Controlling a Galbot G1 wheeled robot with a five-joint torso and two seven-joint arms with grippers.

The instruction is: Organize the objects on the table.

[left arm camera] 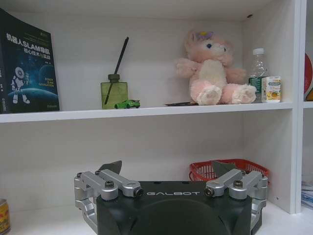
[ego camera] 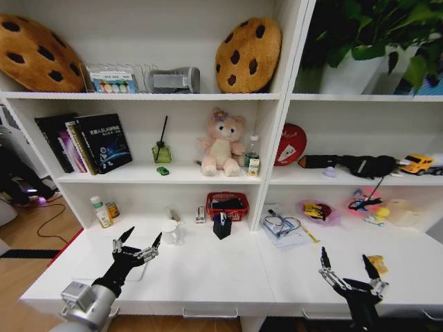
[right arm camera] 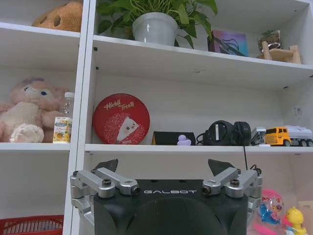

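While we are hovering both arms low over the front of the bench (ego camera: 208, 277), the left pincer (ego camera: 137, 243) is spreading wide and empty just in front of the white mug (ego camera: 169, 232), and the right pincer (ego camera: 349, 268) is gaping wide and empty well to the right of that mug. We are judging that nothing is being grasped, so we are wanting one nearby target, such as the yellow packet (ego camera: 377, 263) lying just beside the right pincer, and a slow, square descent onto it.

The right pincer (right arm camera: 163, 171) hangs with its jaws spread wide, facing the shelves: a red round tin (right arm camera: 121, 119), black headphones (right arm camera: 228, 133) and a yellow toy truck (right arm camera: 283, 135) share one board.
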